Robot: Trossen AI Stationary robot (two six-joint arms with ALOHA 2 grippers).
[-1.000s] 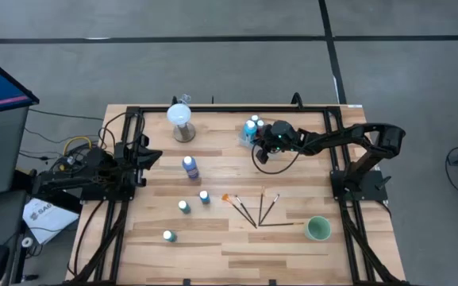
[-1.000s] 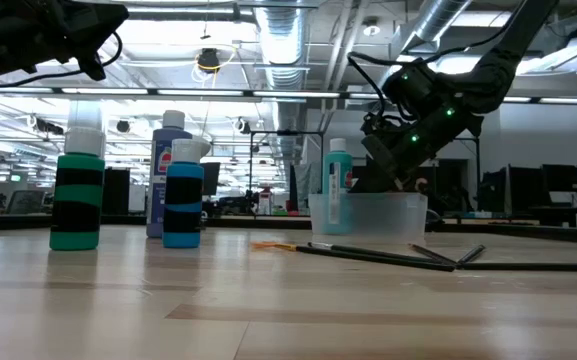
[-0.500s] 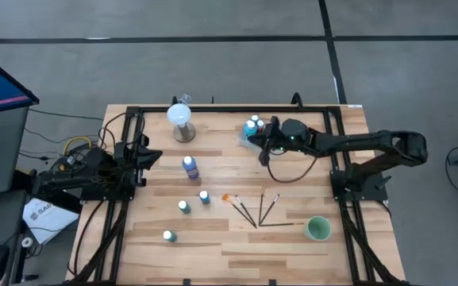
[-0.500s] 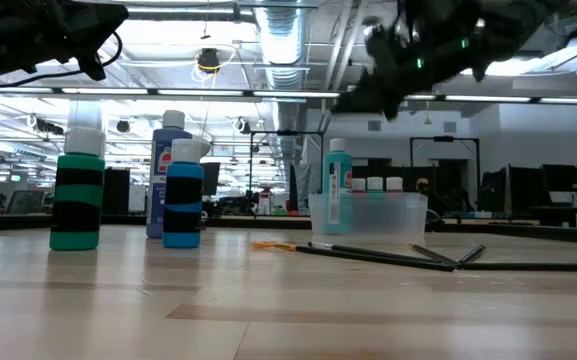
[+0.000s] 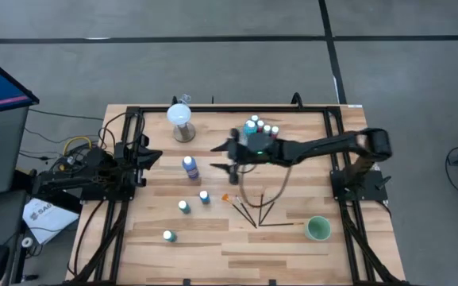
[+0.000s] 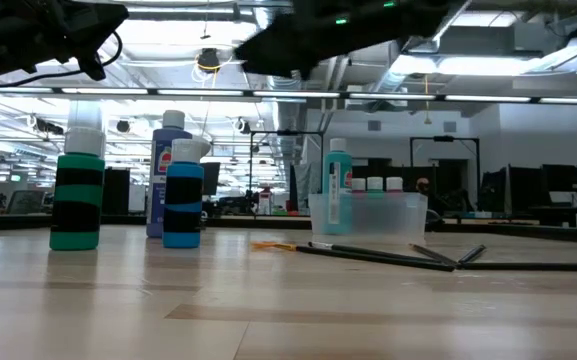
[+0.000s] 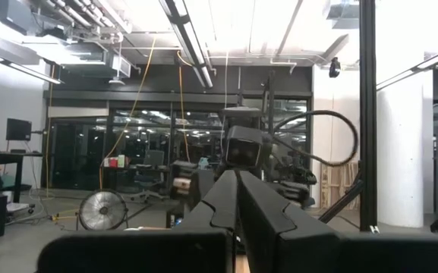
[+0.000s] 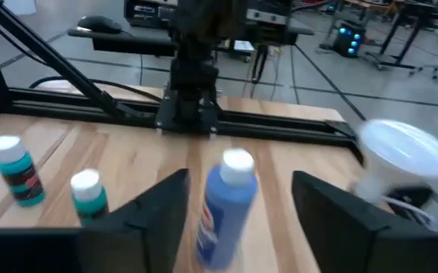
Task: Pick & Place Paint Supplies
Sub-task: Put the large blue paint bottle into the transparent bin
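Right gripper fingers apart, empty; blue bottle just ahead, between fingers. Move forward and down, clamp mid-body, keep upright.

Tall blue bottle plus three small teal ones standing upright mid-desk, brushes fanned out flat, more bottles in the clear tub.

Closed left fingers, right arm beyond
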